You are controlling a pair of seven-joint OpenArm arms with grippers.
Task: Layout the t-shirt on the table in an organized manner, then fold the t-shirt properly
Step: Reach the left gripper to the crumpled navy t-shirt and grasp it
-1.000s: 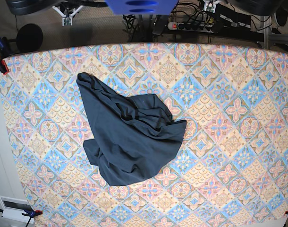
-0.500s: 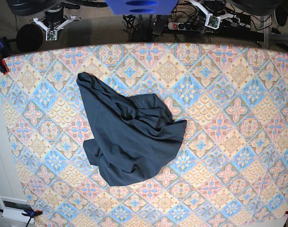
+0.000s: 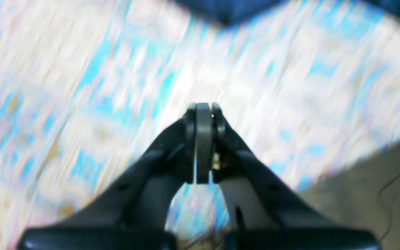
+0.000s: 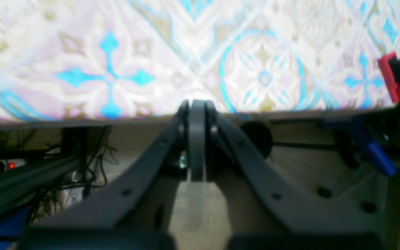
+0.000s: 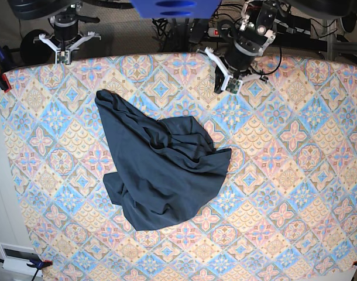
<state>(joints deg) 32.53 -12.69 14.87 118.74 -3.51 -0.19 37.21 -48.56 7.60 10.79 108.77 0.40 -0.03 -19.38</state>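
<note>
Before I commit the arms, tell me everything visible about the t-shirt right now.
The t-shirt is plain dark navy with no print, and looks like soft cloth. It lies crumpled in a loose heap left of centre on the table, with one narrow part trailing toward the far left corner and folds bunched near its middle. Sleeves and collar cannot be told apart. Only the tablecloth touches it; neither arm is on it.

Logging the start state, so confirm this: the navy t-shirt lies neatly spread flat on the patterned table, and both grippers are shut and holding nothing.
Not quite. The t-shirt is not spread flat; the base view shows it crumpled in a heap on the table. The rest holds: the left gripper and right gripper are shut and empty.
</note>
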